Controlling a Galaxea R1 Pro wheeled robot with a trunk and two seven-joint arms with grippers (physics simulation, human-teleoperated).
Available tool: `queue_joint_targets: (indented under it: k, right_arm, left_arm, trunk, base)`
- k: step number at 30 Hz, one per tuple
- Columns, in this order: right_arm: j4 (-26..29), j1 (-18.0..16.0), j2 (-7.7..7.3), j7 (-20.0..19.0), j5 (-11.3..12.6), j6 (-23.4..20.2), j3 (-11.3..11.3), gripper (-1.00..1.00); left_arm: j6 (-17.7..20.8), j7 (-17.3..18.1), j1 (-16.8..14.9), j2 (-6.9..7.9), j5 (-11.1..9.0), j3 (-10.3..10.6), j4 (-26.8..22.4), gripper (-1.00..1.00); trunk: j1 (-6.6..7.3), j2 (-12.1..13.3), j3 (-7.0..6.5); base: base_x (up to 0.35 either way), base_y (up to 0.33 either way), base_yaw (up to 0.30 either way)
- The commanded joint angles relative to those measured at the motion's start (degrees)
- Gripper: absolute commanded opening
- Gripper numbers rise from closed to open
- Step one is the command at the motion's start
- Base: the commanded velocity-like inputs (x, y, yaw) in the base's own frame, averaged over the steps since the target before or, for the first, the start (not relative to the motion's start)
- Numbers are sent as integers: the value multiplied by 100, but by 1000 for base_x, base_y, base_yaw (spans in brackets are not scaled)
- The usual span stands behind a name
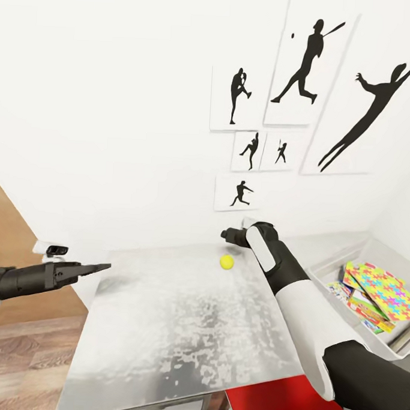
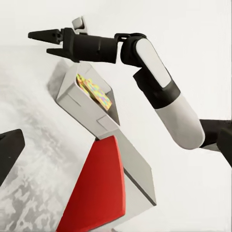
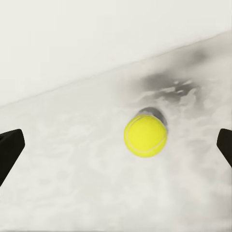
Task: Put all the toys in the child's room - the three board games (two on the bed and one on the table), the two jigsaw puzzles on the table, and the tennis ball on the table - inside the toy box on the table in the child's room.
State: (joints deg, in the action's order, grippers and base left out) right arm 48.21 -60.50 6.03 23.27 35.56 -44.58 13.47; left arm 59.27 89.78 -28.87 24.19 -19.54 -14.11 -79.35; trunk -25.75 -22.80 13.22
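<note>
Right claw [image 1: 226,235] spread wide, hanging just above and beside the tennis ball [image 1: 226,262] at frame centre on the desk [image 1: 163,323], likely lining up a grab. Left claw [image 1: 96,268] spread wide too, parked mid-left out of the way. Toy box [image 1: 321,283] at right edge holds jigsaw puzzles [image 1: 387,289] and printed board games [image 1: 339,290], so the ball looks like the last desk item.

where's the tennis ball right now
In the head view the tennis ball lies on the table near its far edge by the wall, just ahead of the right hand and left of the toy box.
</note>
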Motion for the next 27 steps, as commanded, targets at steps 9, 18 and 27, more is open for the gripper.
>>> queue_joint_targets:
  k: [9,18,27]
  right_arm:
    - [4,-17,-3,78,57,-3,200,100]
    - [4,-25,-63,81,51,-17,209,100]
    - [-3,-150,-90,90,48,-24,212,100]
  left_arm:
    - [73,22,105,80,-132,-23,-137,100]
    - [73,22,118,204,-137,-22,-142,100]
    - [68,22,119,210,-137,-22,-135,100]
  trunk:
    - [-3,-12,96]
    - [-3,-12,180]
    - [-3,-12,264]
  base:
    - [0,0,0]
    - [0,0,0]
    - [0,0,0]
